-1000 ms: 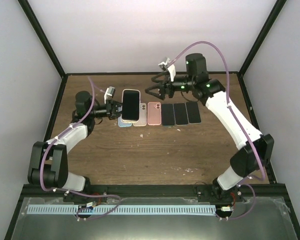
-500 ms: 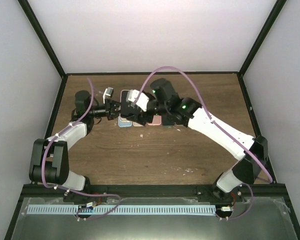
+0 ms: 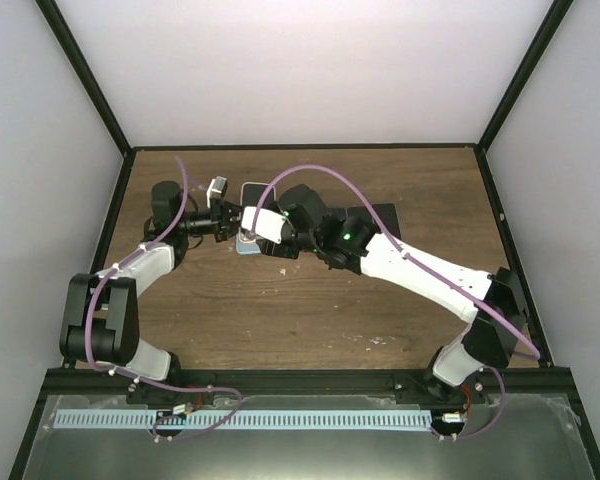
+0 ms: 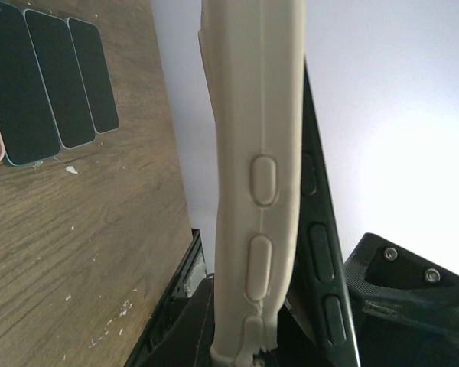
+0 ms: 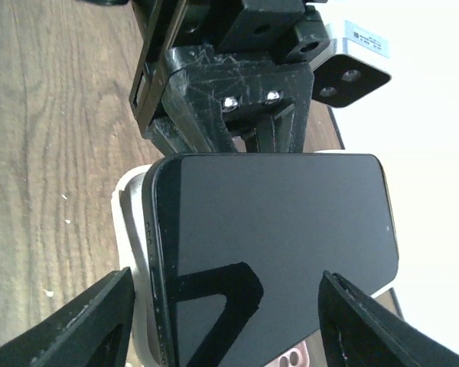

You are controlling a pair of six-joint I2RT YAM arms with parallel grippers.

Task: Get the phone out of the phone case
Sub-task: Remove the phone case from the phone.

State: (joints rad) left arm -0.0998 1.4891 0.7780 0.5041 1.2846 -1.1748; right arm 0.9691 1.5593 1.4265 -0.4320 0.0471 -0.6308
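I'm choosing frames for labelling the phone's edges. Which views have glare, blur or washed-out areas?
Left wrist: the cream case is close and slightly soft, the wall behind washed out. Right wrist: the phone screen mirrors a dark shape, no glare. Top external: evenly lit, the right arm hides most of the phone.

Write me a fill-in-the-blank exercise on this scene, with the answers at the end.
The left pincer holds the phone case with the ____ in it.
The right pincer stands ____, one finger at each side of the phone.
In the left wrist view, ____ dark phones lie side by side on the table.
Missing words: phone; open; three.
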